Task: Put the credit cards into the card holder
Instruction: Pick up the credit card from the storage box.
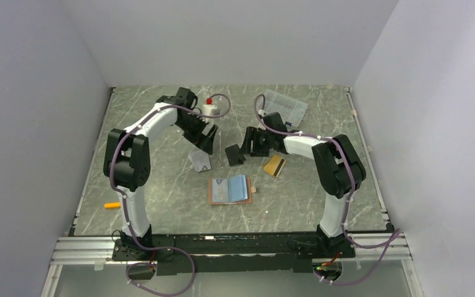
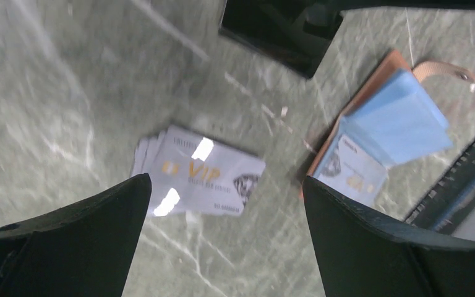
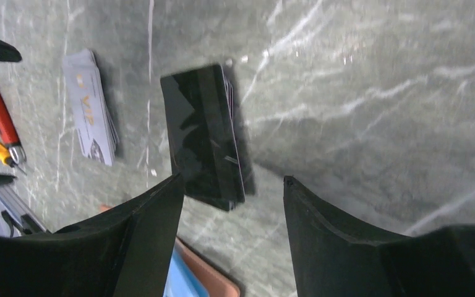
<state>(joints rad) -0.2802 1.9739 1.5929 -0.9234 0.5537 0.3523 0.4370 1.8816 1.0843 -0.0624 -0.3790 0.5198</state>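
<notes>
the left end effector [image 1: 205,138] hangs over the grey-green marbled desk [image 1: 321,198] with its jaws spread wide and nothing held between them. in the left wrist view [image 2: 222,247] a small fanned stack of pale silver-grey credit cards with gold "vip" print [image 2: 201,179] lies flat on the desk, clear of both black fingers [image 2: 68,247].

the right end effector [image 1: 247,143] is also parted and holds nothing. in the right wrist view [image 3: 232,241] a glossy black rectangle [image 3: 204,136], which looks like a thin stack, lies on the desk just ahead of the fingertips. the silver-grey cards [image 3: 89,114] lie apart from it, to its left in that view.

from above, the silver-grey cards [image 1: 200,161] and the black rectangle [image 1: 235,154] sit side by side between the two end effectors. an orange-gold credit card with a black stripe [image 1: 274,165] lies tilted just right of the black rectangle.

the tan-brown leather card holder [image 1: 230,190] lies open on the desk, nearer the arm bases than the cards. its blue-grey inner pockets face up, and its snap strap [image 2: 445,68] sticks out to one side. a pale card [image 2: 355,173] sits in one pocket.

at the far side of the desk stand a white bottle with a red cap [image 1: 210,108] and a clear plastic packet [image 1: 286,106].
</notes>
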